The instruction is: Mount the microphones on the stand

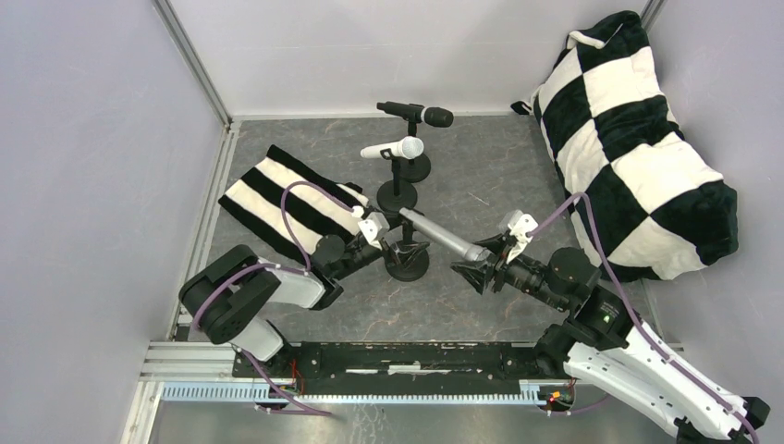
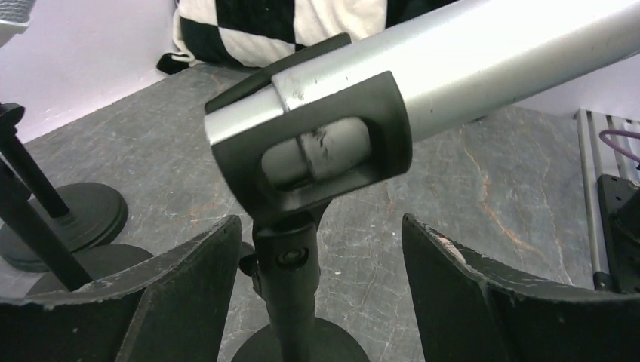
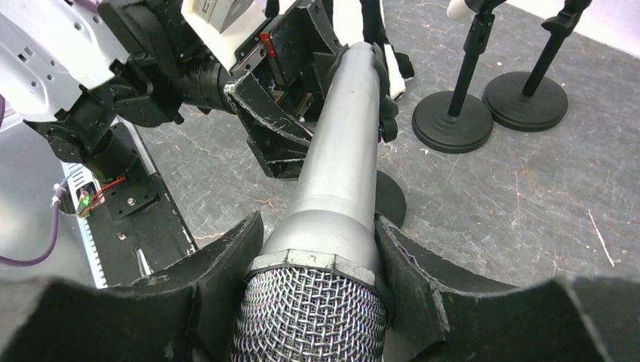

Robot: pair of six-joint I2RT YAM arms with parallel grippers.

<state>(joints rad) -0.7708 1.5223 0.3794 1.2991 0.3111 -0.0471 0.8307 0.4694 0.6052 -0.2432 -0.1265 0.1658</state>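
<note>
Top external view shows a striped cloth (image 1: 287,199) lying to the left of the front stand (image 1: 407,266). Just left of that stand sits the left gripper (image 1: 385,242). In the left wrist view its fingers (image 2: 189,294) are spread wide on either side of the stand's stem and touch nothing. The stand's clip (image 2: 317,158) wraps the tail end of the silver-grey microphone (image 1: 442,238), whose body extends from the front stand to the right. Behind the front stand, the white microphone (image 1: 393,149) sits clipped on the middle stand (image 1: 398,196). Farther back, the black microphone (image 1: 416,113) is clipped on the rear stand (image 1: 414,168). Right of the front stand, the right gripper (image 1: 479,259) is clamped on the silver-grey microphone's neck, just below the mesh head (image 3: 309,317). Far right of the front stand, a checkered pillow (image 1: 638,139) lies by the wall.
</note>
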